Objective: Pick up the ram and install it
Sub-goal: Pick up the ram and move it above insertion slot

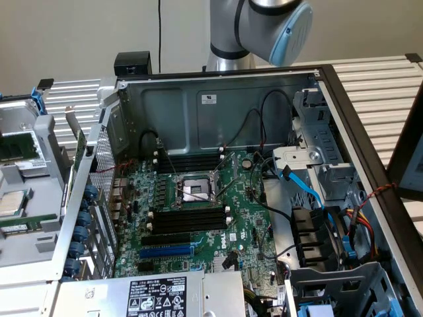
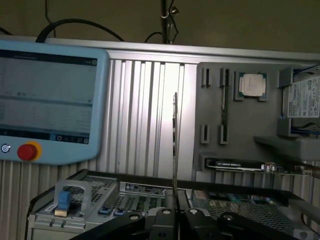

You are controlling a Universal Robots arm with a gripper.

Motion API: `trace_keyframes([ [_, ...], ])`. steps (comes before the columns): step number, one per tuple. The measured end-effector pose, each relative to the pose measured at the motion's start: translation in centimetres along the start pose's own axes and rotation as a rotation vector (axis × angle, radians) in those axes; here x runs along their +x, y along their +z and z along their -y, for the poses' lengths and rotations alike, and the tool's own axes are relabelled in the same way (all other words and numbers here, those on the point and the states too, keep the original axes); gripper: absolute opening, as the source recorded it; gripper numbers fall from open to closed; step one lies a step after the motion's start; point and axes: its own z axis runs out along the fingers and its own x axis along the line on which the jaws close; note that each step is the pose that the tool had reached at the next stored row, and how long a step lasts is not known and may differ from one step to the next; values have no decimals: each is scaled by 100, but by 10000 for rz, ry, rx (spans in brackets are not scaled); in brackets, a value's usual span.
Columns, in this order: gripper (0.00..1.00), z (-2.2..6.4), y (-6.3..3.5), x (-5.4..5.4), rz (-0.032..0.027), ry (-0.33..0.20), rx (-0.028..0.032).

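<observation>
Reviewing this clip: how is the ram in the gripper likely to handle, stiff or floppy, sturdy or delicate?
The ram is probably stiff: it stands straight up from the gripper with no visible bend. Seen edge-on it looks very thin, so likely light. Clamped at one end only, it may pivot if knocked sideways.

Exterior view: bright, even, soft light; shadows weak. Inner back wall of computer case (image 1: pixel 198 112) little shaded; metal socket plate (image 1: pixel 196 191) shines. Wrist view: dim, upper wall dark. Strong glare patch on ribbed panel (image 2: pixel 150 115); ram (image 2: pixel 175 145) dark line before it; gripper (image 2: pixel 175 215) holding it, in shadow; screen (image 2: pixel 47 95) glows pale.
</observation>
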Motion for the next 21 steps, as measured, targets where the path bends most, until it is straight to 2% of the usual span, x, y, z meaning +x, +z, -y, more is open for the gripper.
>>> trace_keyframes([
  [8, 12, 343, -19, 21, 2, -53, -36],
  [21, 12, 933, 20, 49, -7, -117, -36],
])
